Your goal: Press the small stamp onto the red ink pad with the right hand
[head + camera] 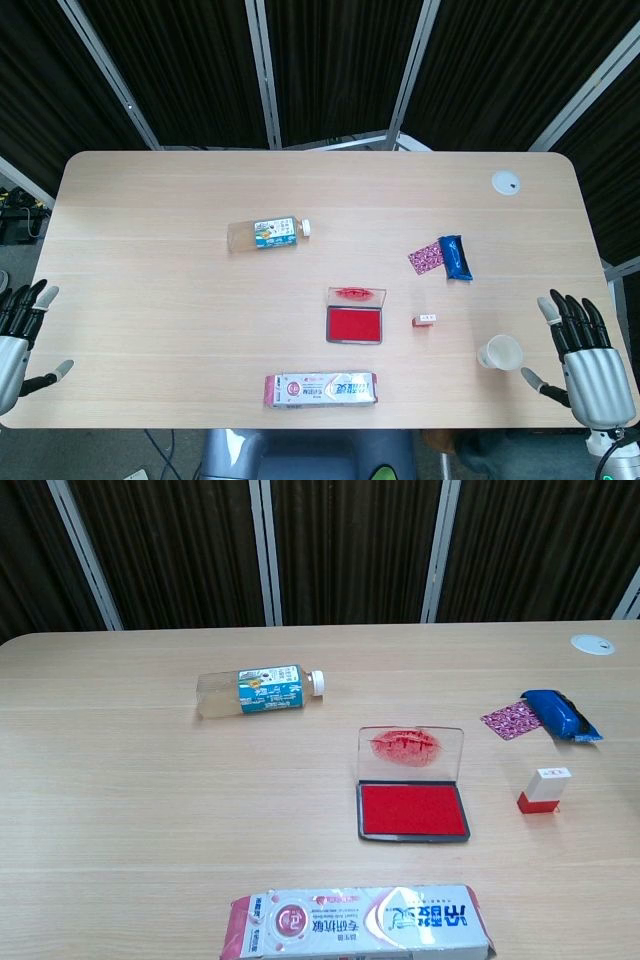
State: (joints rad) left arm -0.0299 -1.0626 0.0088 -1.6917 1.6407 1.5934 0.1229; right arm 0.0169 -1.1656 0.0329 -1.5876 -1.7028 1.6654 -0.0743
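Observation:
The red ink pad (355,324) (413,810) lies open near the table's middle, its clear lid (411,750) standing up behind it. Just to its right the small stamp (425,320) (543,788) stands upright, white on top and red at the base. My right hand (588,358) hovers open at the table's front right corner, well to the right of the stamp, holding nothing. At the front left edge my left hand (18,340) is open too, fingers spread. Neither hand shows in the chest view.
A small paper cup (500,352) stands between the stamp and my right hand. A blue packet (455,257) and a pink patterned packet (426,258) lie behind the stamp. A clear bottle (265,234) lies on its side further left. A toothpaste box (321,389) sits at the front edge.

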